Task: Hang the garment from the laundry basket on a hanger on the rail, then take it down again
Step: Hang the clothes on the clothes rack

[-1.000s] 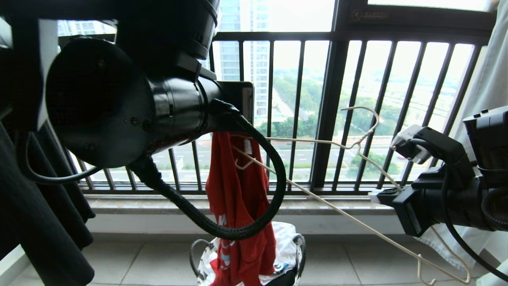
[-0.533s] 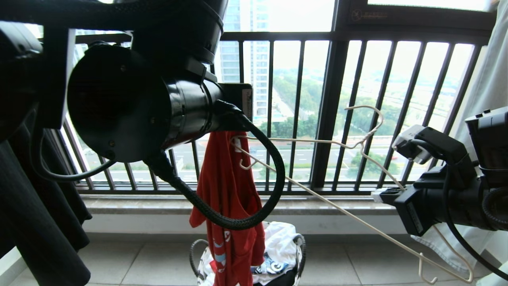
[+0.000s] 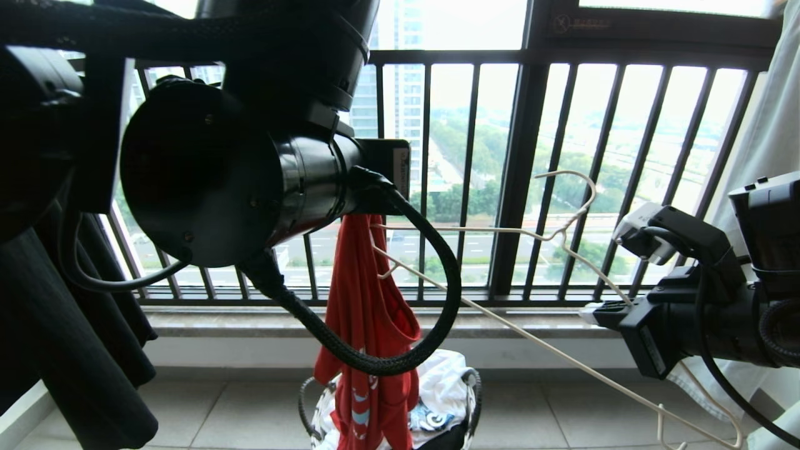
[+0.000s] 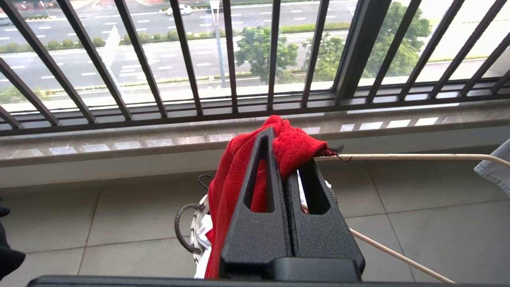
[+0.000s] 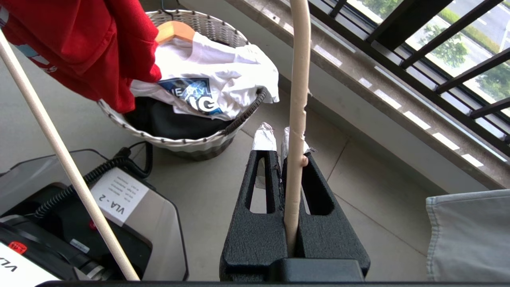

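Observation:
The red garment (image 3: 369, 312) hangs from my left gripper (image 4: 285, 151), which is shut on a bunched fold of the cloth (image 4: 239, 159). Its lower end trails into the laundry basket (image 3: 472, 387) on the floor. The cream wire hanger (image 3: 562, 231) lies tilted across the middle, and my right gripper (image 5: 279, 137) is shut on one of its wires (image 5: 297, 79). That right gripper (image 3: 594, 310) sits at the right in the head view. One end of the hanger (image 4: 418, 157) meets the red fold at my left fingers. The rail is out of view.
The black balcony railing (image 3: 512, 187) and stone sill run close behind. A black garment (image 3: 62, 350) hangs at the left, a pale one (image 3: 775, 125) at the right. The basket (image 5: 199, 141) holds a white printed T-shirt (image 5: 207, 75) and a wooden hanger (image 5: 175, 30). My base (image 5: 79, 223) is beside it.
My left arm has crept to the right in the head view, and the garment's hanging folds have swung and resettled. The right gripper and hanger have hardly moved.

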### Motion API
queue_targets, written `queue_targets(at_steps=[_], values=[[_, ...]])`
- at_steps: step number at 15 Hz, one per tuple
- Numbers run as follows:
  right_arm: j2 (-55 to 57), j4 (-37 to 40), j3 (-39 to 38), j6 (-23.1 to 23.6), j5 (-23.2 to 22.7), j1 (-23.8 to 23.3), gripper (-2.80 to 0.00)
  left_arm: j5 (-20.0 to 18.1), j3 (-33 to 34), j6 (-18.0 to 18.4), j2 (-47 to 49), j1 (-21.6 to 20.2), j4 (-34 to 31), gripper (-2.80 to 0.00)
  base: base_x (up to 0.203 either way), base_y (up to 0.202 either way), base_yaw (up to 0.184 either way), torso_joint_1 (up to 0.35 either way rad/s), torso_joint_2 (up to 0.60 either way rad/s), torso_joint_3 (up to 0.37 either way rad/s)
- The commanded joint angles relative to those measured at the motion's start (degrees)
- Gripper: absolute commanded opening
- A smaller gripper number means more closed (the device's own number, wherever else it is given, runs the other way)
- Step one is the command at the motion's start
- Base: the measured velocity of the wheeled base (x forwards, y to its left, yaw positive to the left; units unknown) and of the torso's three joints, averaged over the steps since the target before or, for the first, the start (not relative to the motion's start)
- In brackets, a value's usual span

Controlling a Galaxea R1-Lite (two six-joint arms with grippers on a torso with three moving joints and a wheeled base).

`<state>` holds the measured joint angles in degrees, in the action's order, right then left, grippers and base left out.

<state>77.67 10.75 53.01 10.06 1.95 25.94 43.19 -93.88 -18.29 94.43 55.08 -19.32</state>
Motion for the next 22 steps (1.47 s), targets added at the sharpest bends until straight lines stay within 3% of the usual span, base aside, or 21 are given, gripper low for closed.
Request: queue_targets(at_steps=[1,10,14,18,22], values=[[-1.6,0.1,-0.6,0.7,-0.4,0.2,-2.80,0.3,0.0,0.1,0.1,-1.4,-0.1,-2.80,0.000,0.000,0.000,0.000,0.00,0.000],[-1.8,-0.3,-1.0,1.3,-0.4,1.2,-2.80,-0.2,-0.2,0.4,0.1,-0.5,-0.3,-2.80,0.000,0.000,0.000,0.000,0.00,0.000],[-2.0,-2.0,-1.2,0.1,-1.0,1.1,-2.80,-6.1,-0.1,0.9,-0.8,0.6,-0.6,-2.80,0.000,0.000,0.000,0.000,0.00,0.000],[-2.8,-1.6,-1.5,0.2,-4.6,1.1,-2.80,-6.2,-0.2,5.3,-0.1,0.4,-0.2,-2.80,0.000,0.000,0.000,0.000,0.00,0.000],[-4.2,-1.4,-2.0,0.6,-5.7,1.2,-2.80,-6.1,-2.1,10.3,0.0,-4.1,-0.3,-2.80,0.000,0.000,0.000,0.000,0.00,0.000]])
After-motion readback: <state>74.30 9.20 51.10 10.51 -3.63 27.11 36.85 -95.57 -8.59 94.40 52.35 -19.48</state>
